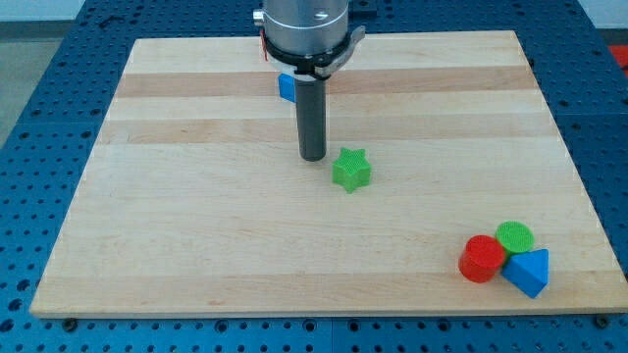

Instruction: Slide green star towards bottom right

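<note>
The green star (351, 169) lies near the middle of the wooden board (196, 245). My tip (312, 156) rests on the board just to the star's upper left, a small gap apart from it. The rod rises straight up to the arm's grey body at the view's top.
A blue block (286, 86) sits behind the rod near the view's top, partly hidden, shape unclear. At the bottom right a red cylinder (482, 259), a green cylinder (515, 237) and a blue triangle block (529, 272) cluster together. Blue perforated table surrounds the board.
</note>
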`<state>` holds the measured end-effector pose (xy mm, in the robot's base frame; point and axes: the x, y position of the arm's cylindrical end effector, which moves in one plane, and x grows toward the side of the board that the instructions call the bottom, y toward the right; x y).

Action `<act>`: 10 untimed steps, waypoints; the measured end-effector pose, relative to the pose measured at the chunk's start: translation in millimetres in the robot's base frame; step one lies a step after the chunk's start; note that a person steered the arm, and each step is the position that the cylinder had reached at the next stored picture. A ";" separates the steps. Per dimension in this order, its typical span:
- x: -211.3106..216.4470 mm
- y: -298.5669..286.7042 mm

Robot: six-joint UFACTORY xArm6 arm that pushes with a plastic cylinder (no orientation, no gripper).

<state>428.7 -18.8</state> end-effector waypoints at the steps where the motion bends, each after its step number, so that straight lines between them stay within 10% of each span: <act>1: 8.6 4.4; 6: 34.2 142.7; 10: 36.1 98.5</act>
